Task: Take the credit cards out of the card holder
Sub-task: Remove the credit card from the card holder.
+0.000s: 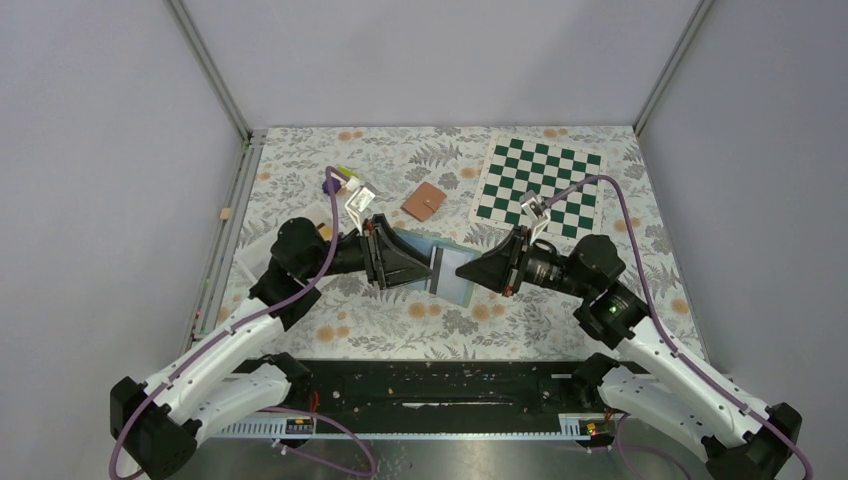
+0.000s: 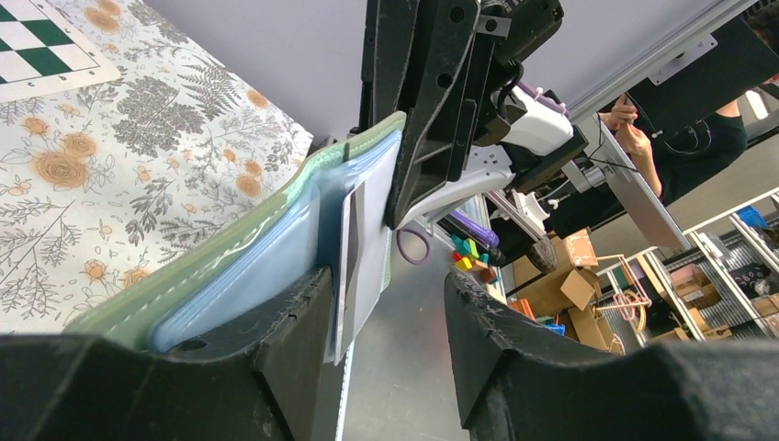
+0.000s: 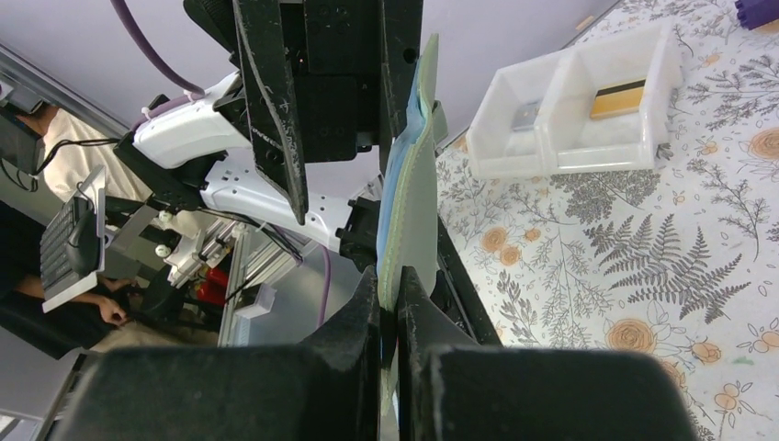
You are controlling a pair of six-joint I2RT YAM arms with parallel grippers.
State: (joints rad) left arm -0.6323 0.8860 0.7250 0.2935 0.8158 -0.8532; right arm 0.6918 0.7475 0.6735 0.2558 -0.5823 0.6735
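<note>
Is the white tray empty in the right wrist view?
No, a yellow-orange card lies in one compartment of the white tray.

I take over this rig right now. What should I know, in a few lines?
Left gripper: open, straddling the holder's clear pages.
Right gripper: shut on the holder's green cover, holding it up.
Done: one yellow-orange card seems to lie in the white tray.
To do: pull out any cards in the pages; how many remain, I cannot tell.
</note>
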